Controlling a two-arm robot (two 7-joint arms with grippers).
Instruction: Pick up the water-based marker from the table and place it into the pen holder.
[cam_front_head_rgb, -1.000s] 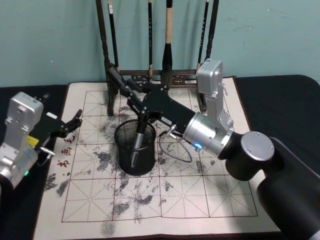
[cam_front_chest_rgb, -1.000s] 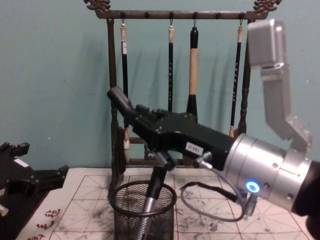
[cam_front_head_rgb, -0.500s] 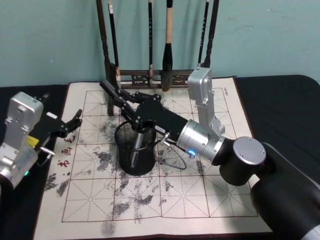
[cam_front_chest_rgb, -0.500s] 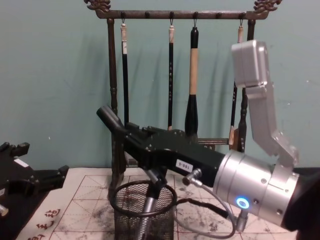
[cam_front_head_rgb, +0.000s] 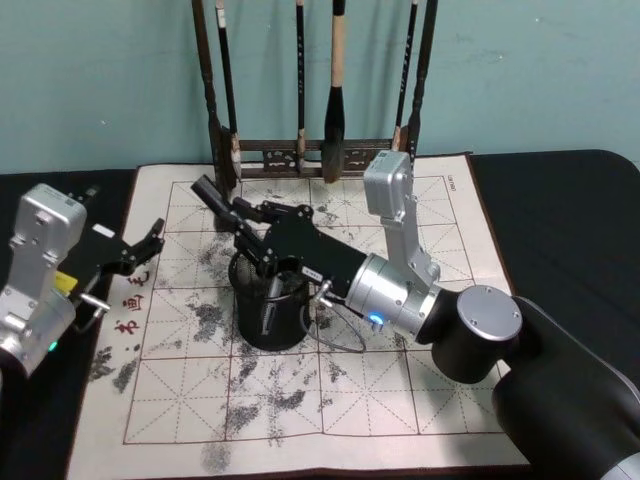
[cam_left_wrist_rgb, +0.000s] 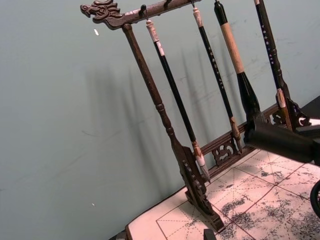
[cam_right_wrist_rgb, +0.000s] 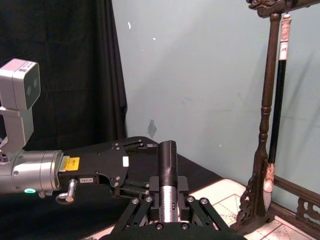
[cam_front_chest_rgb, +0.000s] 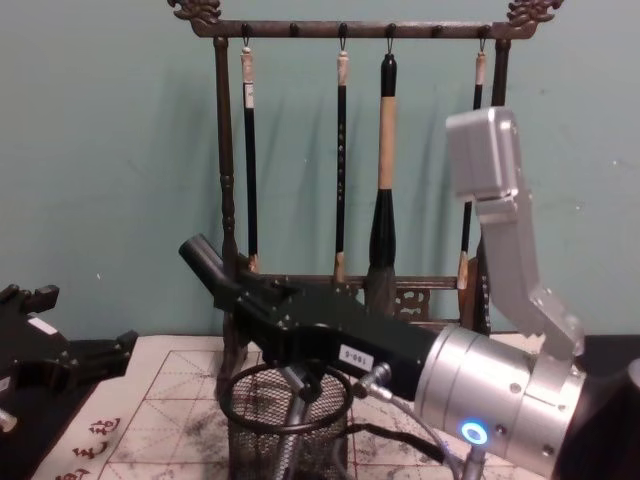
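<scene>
The marker (cam_front_head_rgb: 272, 300) stands tilted inside the pen holder (cam_front_head_rgb: 270, 320).

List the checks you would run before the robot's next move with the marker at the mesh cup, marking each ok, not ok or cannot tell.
1. Marker inside the pen holder: ok, silver barrel shows through the mesh.
2. Right gripper holding the marker: ok, it looks closed on the barrel.
3. Marker resting on the holder's bottom: cannot tell.
4. Holder upright on the mat: ok.
5. Left gripper out of the way: ok, open at the mat's left edge.
6. Room between right gripper and brush rack: cannot tell.
</scene>
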